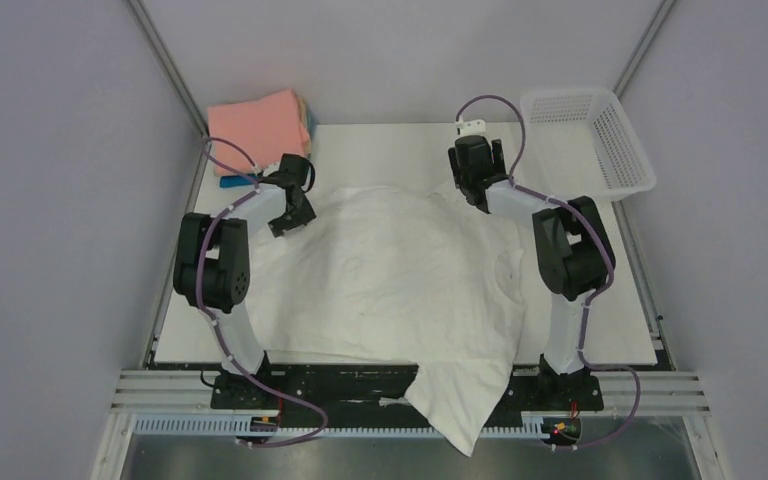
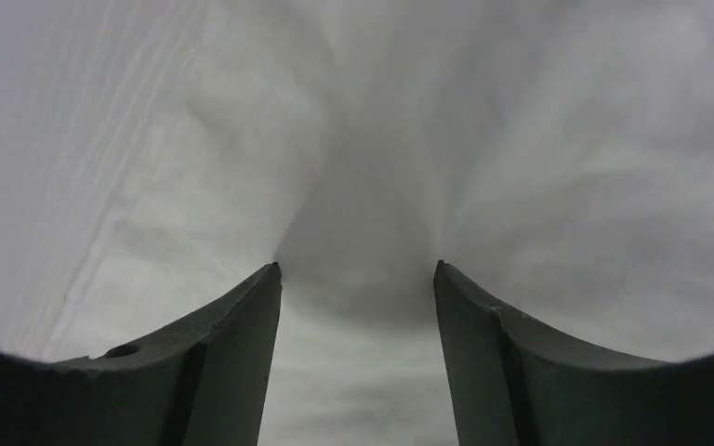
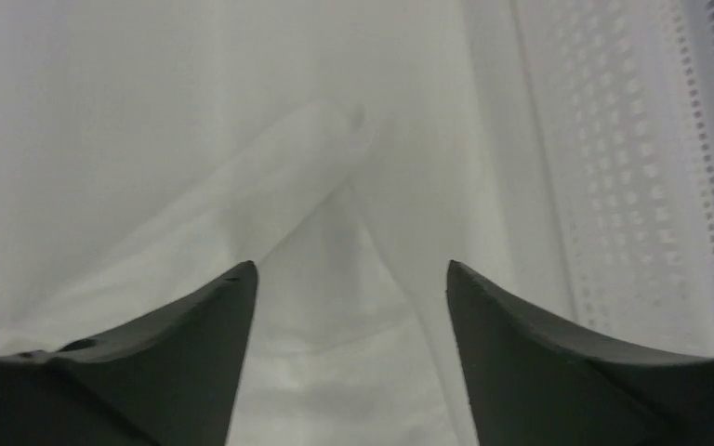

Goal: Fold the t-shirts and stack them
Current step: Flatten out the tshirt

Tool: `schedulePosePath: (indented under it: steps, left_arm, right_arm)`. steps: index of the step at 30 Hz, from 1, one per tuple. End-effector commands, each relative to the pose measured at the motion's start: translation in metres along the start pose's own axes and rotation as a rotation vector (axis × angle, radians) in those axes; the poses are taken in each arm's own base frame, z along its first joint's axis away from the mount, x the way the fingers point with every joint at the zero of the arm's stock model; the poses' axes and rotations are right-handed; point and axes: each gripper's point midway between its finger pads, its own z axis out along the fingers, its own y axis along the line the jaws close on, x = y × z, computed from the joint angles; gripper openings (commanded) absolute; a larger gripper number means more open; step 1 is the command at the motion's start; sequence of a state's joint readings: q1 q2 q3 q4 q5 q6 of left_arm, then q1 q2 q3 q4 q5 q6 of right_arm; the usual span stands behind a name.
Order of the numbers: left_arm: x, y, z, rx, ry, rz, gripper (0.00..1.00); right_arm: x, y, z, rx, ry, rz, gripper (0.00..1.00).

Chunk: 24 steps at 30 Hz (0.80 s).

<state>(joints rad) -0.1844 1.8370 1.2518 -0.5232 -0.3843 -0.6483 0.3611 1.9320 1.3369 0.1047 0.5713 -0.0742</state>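
A plain white t-shirt (image 1: pixel 390 280) lies spread over the middle of the table, one part hanging over the near edge. A folded stack with a salmon-pink shirt (image 1: pixel 258 130) on top and a blue one (image 1: pixel 232 182) below sits at the far left corner. My left gripper (image 1: pixel 290 222) is at the white shirt's far left edge; in the left wrist view the gripper (image 2: pixel 358 271) is open over white cloth (image 2: pixel 363 139). My right gripper (image 1: pixel 468 190) is at the shirt's far right edge; in the right wrist view the gripper (image 3: pixel 349 269) is open over a cloth fold (image 3: pixel 325 223).
A white plastic lattice basket (image 1: pixel 588 140) stands at the far right corner; its wall also shows in the right wrist view (image 3: pixel 641 167). Grey walls enclose the table on the left, right and back. The rail (image 1: pixel 410 395) runs along the near edge.
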Motion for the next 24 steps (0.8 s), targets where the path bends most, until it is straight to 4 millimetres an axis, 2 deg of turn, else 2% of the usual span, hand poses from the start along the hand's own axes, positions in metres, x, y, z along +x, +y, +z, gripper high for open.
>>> schedulePosePath:
  steps: [1,4,8,10,12,14,15,17,20,24]
  left_arm:
    - [-0.042,-0.027,-0.032,0.104,-0.08,-0.066,0.79]
    - [-0.036,-0.033,-0.034,0.156,-0.066,-0.062,0.81]
    - [-0.024,-0.037,-0.044,0.221,-0.029,-0.068,0.82]
    - [-0.015,-0.047,-0.057,0.316,0.002,-0.068,0.83]
    - [-0.002,-0.065,-0.073,0.461,0.024,-0.058,0.83]
    - [0.017,-0.084,-0.095,0.613,0.054,-0.024,0.83]
    - [0.033,-0.091,-0.104,0.672,0.073,0.005,0.84]
    - [0.057,-0.108,-0.126,0.784,0.077,0.057,0.84]
    - [0.099,-0.129,-0.152,0.897,0.1,0.152,0.84]
    - [0.139,-0.164,-0.191,1.114,0.119,0.269,0.84]
  right_arm:
    - [-0.03,0.015,0.01,-0.03,-0.04,0.108,0.83]
    - [-0.033,0.013,0.003,-0.038,-0.05,0.144,0.98]
    - [-0.041,0.008,-0.019,-0.085,-0.073,0.194,0.98]
    - [-0.041,0.012,-0.033,-0.144,-0.076,0.232,0.98]
    - [-0.032,0.023,-0.046,-0.234,-0.07,0.27,0.98]
    - [-0.022,0.036,-0.056,-0.335,-0.068,0.301,0.98]
    - [-0.02,0.043,-0.061,-0.382,-0.063,0.323,0.98]
    - [-0.012,0.052,-0.062,-0.452,-0.045,0.383,0.98]
    - [-0.004,0.066,-0.058,-0.535,-0.009,0.465,0.98]
    - [0.011,0.093,-0.047,-0.626,0.045,0.505,0.98]
